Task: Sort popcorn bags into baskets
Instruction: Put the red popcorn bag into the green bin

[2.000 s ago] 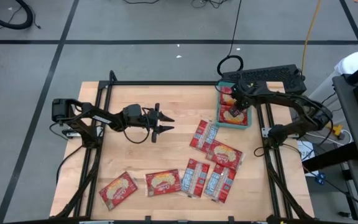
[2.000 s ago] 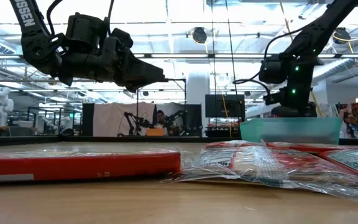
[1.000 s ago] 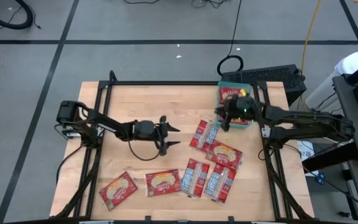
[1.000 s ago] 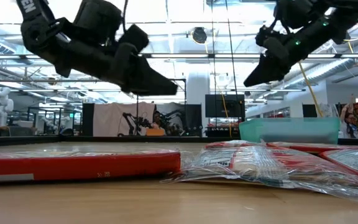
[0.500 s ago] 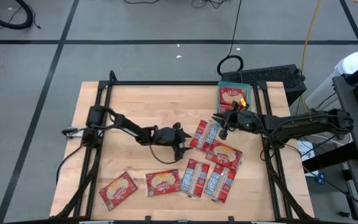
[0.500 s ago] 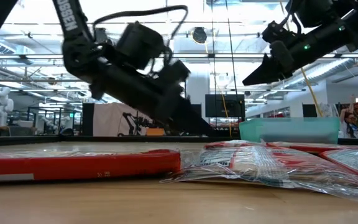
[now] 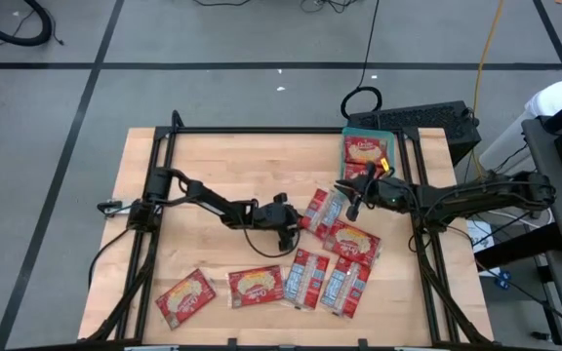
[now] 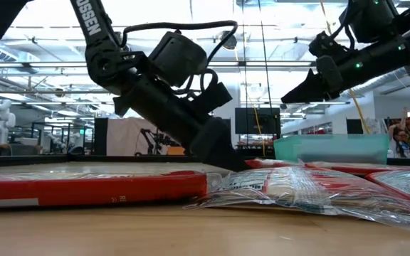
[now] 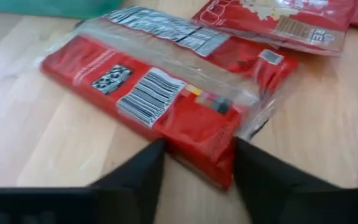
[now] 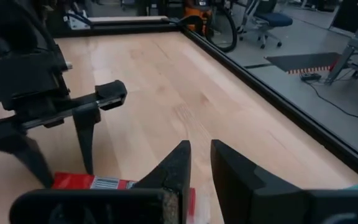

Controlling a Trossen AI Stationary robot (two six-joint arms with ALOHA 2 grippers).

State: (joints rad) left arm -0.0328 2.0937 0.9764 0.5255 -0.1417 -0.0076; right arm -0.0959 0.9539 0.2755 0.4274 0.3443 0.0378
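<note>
Several red popcorn bags lie flat on the wooden table in the high view: one silvery-blue-panelled bag [image 7: 320,210], a cream-pictured one [image 7: 352,244], and others along the near edge [image 7: 255,286]. The teal basket [image 7: 391,139] at the far right holds red bags [image 7: 362,151]. My left gripper [image 7: 296,222] is open and low at the silvery bag's left end, one finger on either side of that end [image 9: 204,134]. My right gripper [image 7: 345,198] is shut and hovers above the same bag's far right part [image 8: 290,96]. My left gripper comes slanting down from the table's left, its open fingers [image 9: 138,174] on either side of the bag's barcode end [image 9: 210,146]. The bag lies flat on the table. Whether the fingers touch it I cannot tell.
A black keyboard-like box [image 7: 427,119] sits beyond the basket at the far right corner. Black frame rails [image 7: 159,175] run along the table's left, right and far sides. Bare wood [image 7: 232,161] spreads over the far left half. A bag [image 7: 185,297] lies near the near left corner.
My left gripper has swept toward the table's right and dropped, tipping downward, until its open fingers stand at the silvery bag's end. My right gripper, earlier over the basket, has drawn away toward the table's left and now hangs above the bags. No bag has moved.
</note>
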